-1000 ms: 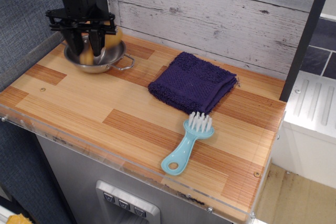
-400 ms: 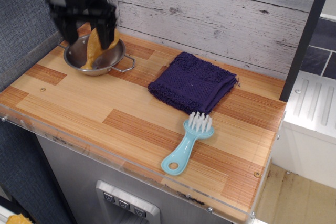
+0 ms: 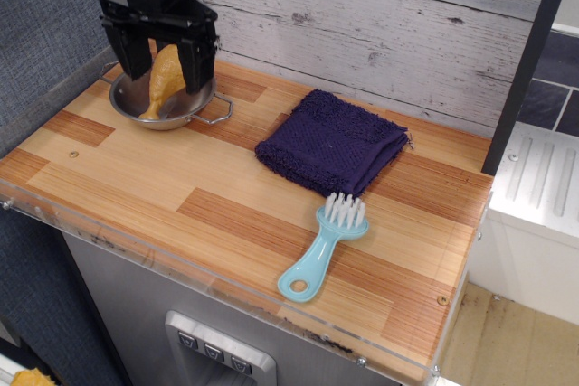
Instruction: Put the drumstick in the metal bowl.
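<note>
The tan-orange drumstick (image 3: 163, 80) lies tilted in the metal bowl (image 3: 182, 115) at the back left of the wooden counter, its bone tip down at the bowl's front left. My black gripper (image 3: 166, 62) hangs just above the bowl with its jaws open. The fingers (image 3: 201, 62) stand on either side of the drumstick's bulbous end without gripping it. One wire handle of the bowl points right.
A folded dark-blue cloth (image 3: 331, 142) lies in the middle of the counter. A light-blue brush (image 3: 324, 246) lies in front of it. A white plank wall runs along the back, and a clear raised lip (image 3: 181, 268) edges the counter's front.
The gripper has let go of the drumstick, risen out of the bowl and shifted slightly right. The drumstick now rests in the bowl on its own.
</note>
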Motion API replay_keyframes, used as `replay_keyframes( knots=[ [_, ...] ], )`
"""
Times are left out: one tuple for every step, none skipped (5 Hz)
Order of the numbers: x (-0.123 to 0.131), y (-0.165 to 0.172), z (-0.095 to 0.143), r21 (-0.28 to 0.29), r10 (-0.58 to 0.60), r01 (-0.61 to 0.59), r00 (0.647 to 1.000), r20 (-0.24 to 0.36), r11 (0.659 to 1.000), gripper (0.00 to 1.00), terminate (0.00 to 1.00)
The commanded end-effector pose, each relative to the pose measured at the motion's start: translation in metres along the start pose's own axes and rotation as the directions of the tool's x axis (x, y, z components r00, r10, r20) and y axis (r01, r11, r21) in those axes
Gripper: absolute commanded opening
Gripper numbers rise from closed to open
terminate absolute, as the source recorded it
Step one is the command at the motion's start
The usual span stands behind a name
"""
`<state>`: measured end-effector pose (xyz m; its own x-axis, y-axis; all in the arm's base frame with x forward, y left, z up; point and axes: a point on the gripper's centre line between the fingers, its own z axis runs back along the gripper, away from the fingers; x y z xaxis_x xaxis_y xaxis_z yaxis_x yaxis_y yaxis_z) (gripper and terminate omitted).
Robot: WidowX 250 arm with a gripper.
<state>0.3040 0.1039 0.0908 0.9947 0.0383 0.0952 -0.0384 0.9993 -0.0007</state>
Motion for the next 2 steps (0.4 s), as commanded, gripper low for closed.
replay_keyframes(
  knots=[
    [-0.0082,0.0009,0.016,0.015,-0.007,0.006,0.999,0.033,1.0,1.0,0.0],
    [-0.0082,0.0009,0.016,0.015,-0.007,0.006,0.999,0.033,1.0,1.0,1.0]
  ],
)
